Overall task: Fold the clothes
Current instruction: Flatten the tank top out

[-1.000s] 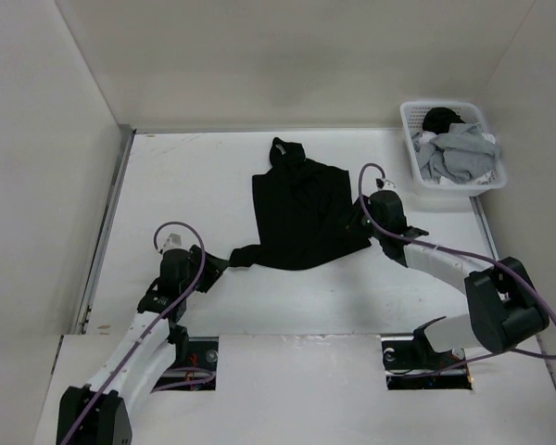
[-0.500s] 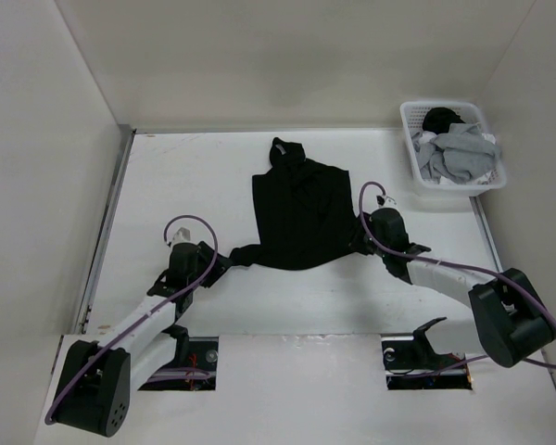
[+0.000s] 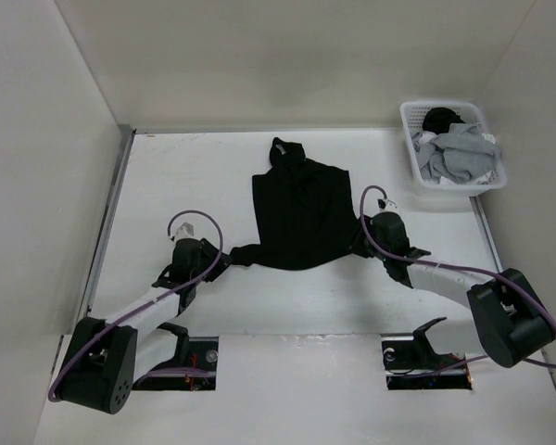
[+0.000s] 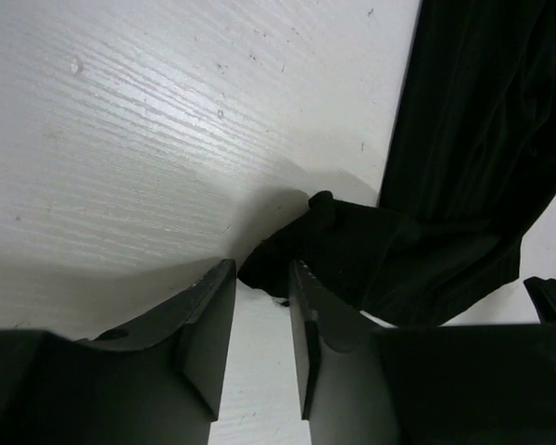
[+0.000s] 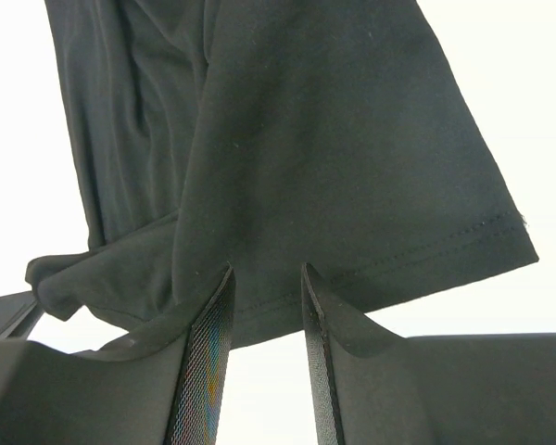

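Observation:
The clothes point(image 3: 301, 218), one plain black garment, lie spread on the white table in the top view. A thin sleeve trails out to its near left. My left gripper point(image 3: 224, 262) sits at that sleeve's end. In the left wrist view the left gripper point(image 4: 262, 278) is open, bare table shows between its fingers, and the tip of the clothes point(image 4: 352, 250) lies right at the fingertips. My right gripper point(image 3: 360, 243) is at the garment's near right edge. In the right wrist view the right gripper point(image 5: 267, 273) is open, with the stitched hem of the clothes point(image 5: 334, 139) lying between its fingertips.
A white lattice basket point(image 3: 413, 139) stands at the back right corner with light grey garments point(image 3: 459, 159) and a dark item inside. Walls close the table at the left, back and right. Two cut-outs near the arm bases lie along the near edge.
My left gripper has slid forward and right to the sleeve tip, its jaws narrowing. My right gripper has drawn back along the garment's right side to the near hem, its jaws widening.

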Motion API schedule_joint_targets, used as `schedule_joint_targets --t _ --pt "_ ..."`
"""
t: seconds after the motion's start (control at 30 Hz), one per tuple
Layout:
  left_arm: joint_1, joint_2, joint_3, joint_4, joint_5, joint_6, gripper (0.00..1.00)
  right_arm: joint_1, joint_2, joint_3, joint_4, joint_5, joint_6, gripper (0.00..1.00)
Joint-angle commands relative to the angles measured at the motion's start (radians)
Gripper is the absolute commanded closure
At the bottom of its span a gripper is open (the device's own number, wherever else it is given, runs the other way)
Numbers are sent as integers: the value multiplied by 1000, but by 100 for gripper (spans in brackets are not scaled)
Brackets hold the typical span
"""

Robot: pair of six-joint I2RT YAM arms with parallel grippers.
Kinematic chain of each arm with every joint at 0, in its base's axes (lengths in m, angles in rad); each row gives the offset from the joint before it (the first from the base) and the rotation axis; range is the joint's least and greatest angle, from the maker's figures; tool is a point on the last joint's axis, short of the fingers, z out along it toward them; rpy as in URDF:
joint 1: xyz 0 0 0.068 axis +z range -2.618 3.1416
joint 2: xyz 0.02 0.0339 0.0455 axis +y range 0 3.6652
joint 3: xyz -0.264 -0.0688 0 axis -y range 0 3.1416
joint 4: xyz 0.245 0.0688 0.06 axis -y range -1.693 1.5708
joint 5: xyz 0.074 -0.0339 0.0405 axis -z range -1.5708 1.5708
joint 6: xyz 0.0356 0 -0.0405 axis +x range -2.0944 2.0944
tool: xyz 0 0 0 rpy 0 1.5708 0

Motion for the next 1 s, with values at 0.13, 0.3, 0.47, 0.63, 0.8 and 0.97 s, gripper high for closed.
schedule_joint_targets --t 0.13,0.3,0.47,0.63,0.8,0.97 --pt "0 12 25 55 9 29 87 -19 -25 -17 69 -8 9 60" --pt "7 -103 66 -31 0 12 97 -65 -45 -25 21 34 21 53" --pt "69 -285 125 -191 -62 -4 100 -76 -40 3 -88 84 3 51" --pt "141 -382 128 -289 -51 -8 100 -42 -72 21 -187 176 -2 51" --pt "191 -418 114 -309 -11 -5 100 19 -83 62 -325 256 -17 51" --pt "189 -401 91 -274 24 -7 100 105 -23 90 -364 239 -13 54"
